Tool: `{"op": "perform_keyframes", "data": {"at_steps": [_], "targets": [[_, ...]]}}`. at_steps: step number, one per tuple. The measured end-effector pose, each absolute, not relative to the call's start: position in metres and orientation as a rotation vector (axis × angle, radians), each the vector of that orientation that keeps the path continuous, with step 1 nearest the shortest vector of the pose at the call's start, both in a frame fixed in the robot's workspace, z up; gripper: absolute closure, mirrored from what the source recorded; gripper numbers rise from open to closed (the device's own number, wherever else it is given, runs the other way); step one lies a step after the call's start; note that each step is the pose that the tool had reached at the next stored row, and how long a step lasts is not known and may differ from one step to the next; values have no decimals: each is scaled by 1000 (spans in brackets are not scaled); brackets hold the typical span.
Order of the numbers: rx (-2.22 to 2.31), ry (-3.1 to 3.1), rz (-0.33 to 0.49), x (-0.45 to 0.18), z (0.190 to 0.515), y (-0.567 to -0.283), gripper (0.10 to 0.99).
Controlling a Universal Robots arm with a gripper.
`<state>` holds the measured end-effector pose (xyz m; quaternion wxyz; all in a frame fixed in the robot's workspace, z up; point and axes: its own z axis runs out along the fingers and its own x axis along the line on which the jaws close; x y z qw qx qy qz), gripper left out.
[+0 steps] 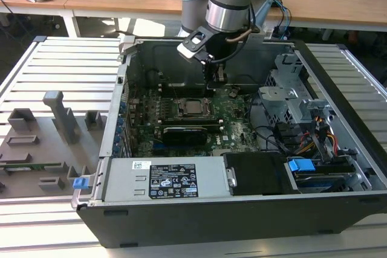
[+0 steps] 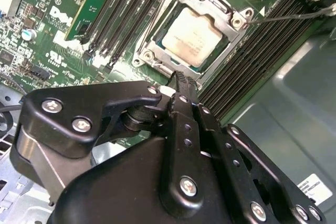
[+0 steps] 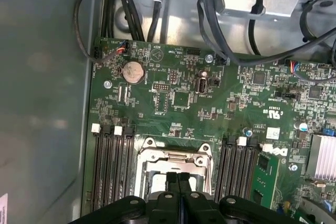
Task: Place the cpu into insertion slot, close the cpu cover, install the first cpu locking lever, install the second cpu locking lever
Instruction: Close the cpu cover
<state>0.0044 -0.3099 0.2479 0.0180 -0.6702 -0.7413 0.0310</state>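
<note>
The cpu (image 2: 191, 38), a square chip with a dull silver top, lies in the insertion slot (image 2: 143, 57) on the green board. The cpu cover (image 2: 223, 11), a grey metal frame, lies flat around it, and the chip shows through its cut-out. A thin metal rod (image 2: 294, 15) runs out from one corner of the cover. My gripper (image 2: 180, 80) hangs just above the socket's edge, shut, with nothing between its black fingers. In the first wrist view the gripper (image 3: 178, 178) covers part of the cpu cover (image 3: 173, 156). The exterior view shows the gripper (image 1: 216, 83) inside the open case, behind the cpu (image 1: 193, 108).
Long black memory slots (image 3: 113, 166) flank the socket, and a green memory stick (image 2: 86, 3) stands in one. Loose cables (image 3: 210, 14) and the grey case wall (image 3: 42, 103) are close by. A drive cage (image 1: 284, 98) and power supply (image 1: 172, 179) fill the case's other sides.
</note>
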Motion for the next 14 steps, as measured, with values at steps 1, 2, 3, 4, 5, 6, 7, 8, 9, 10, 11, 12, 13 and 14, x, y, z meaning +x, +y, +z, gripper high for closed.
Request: {"op": "perform_keyframes", "data": {"at_steps": [1, 2, 3, 4, 5, 6, 7, 8, 9, 10, 11, 12, 13, 14], "targets": [[-2082, -2303, 96, 3, 248, -310, 980], [-2082, -2302, 96, 2, 248, -310, 980], [-2082, -2302, 96, 1, 248, -310, 980], [-2082, -2303, 96, -1, 248, -310, 980], [-2082, -2303, 96, -2, 248, -310, 980], [-2082, -2303, 96, -3, 248, -310, 980], [-2082, -2303, 96, -4, 248, -310, 980], [-2082, -2303, 96, -6, 248, -310, 980], [-2082, -2303, 96, -8, 247, -310, 980], [-2082, -2303, 96, -11, 246, -310, 980], [-2082, -2303, 96, -15, 244, -310, 980], [-2082, -2303, 96, -17, 243, -310, 980], [-2082, -2302, 96, -19, 240, -310, 980], [-2082, -2303, 96, -20, 238, -310, 980]]}}
